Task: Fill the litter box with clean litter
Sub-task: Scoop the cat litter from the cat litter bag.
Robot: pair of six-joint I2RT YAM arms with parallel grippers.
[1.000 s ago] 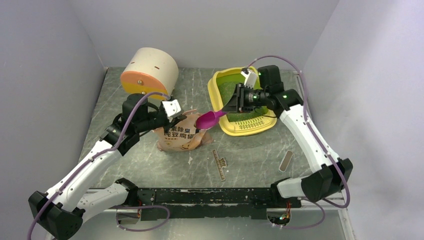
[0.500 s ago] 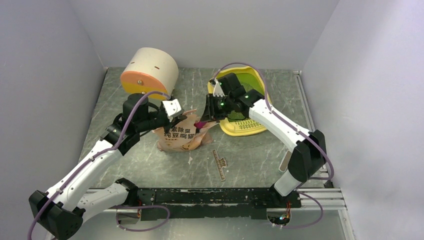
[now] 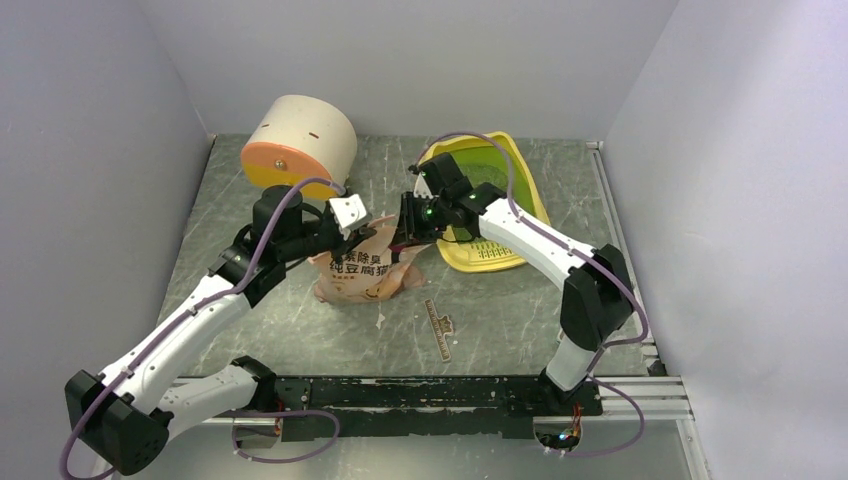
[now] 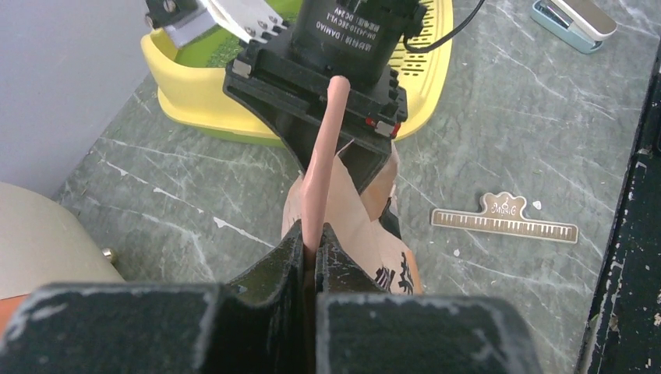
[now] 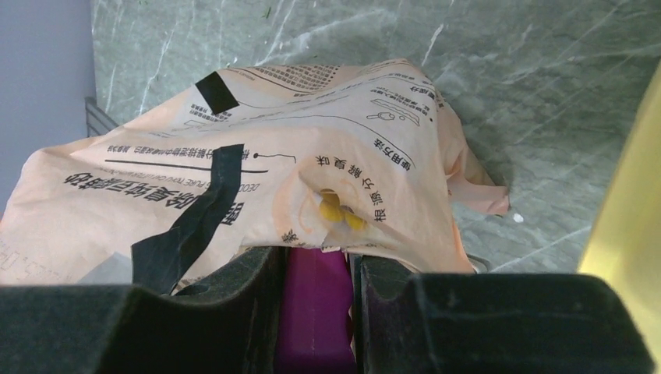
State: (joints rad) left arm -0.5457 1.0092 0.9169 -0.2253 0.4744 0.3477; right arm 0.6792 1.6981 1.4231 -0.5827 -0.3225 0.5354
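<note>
The yellow litter box (image 3: pixel 492 255) with a green inner pan (image 3: pixel 482 167) sits at the back right; its rim also shows in the left wrist view (image 4: pixel 195 86). The pink litter bag (image 3: pixel 362 270) lies at the table's middle. My left gripper (image 4: pixel 315 236) is shut on the bag's upper edge (image 4: pixel 321 160) and holds it up. My right gripper (image 5: pixel 313 257) is shut on the magenta scoop's handle (image 5: pixel 316 300), pushed into the bag's mouth (image 5: pixel 312 179); the scoop's bowl is hidden inside. Litter in the pan is mostly hidden by the right arm.
A cream-and-orange cylindrical container (image 3: pixel 298 140) lies at the back left. A small ruler-shaped tag (image 3: pixel 438 327) lies in front of the bag, also in the left wrist view (image 4: pixel 505 220). A stapler-like object (image 4: pixel 573 22) lies beside the litter box. Grey walls enclose the table.
My right gripper has swung left from over the litter box to the bag and pushed the magenta scoop into its mouth. My left gripper keeps hold of the bag's edge.
</note>
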